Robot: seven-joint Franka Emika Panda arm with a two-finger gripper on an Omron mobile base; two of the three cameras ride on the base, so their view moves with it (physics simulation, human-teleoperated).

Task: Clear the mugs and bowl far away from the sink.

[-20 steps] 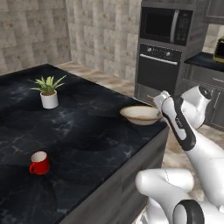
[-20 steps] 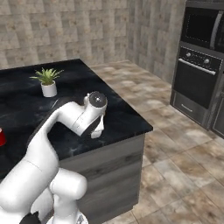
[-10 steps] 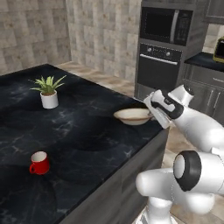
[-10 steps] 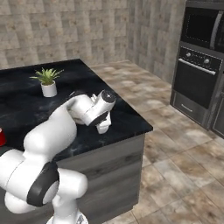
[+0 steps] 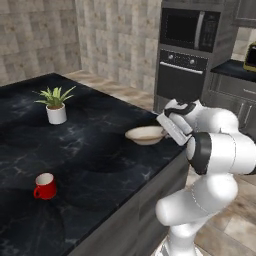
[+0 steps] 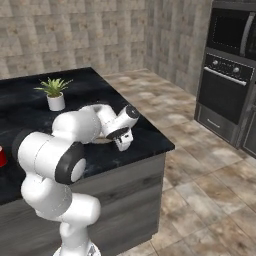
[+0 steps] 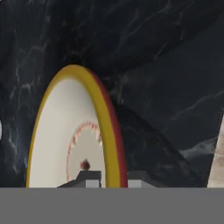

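Partly hidden, bowl (image 5: 145, 134) (rim between jaws) behind gripper (image 5: 167, 131).

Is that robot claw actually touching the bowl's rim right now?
Touching, it appears. In the hand view the gripper has a fingertip on each side of the bowl rim, no gap visible.

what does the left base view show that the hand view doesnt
Left base view alone: the small red mug with a white inside, the white pot with a green plant, and the dark built-in oven.

Hand view alone: the ring pattern and dark centre mark inside the bowl, and the tool with its tips on either side of the rim.

Both share: the wide cream bowl with a tan-orange rim on the black marble counter.
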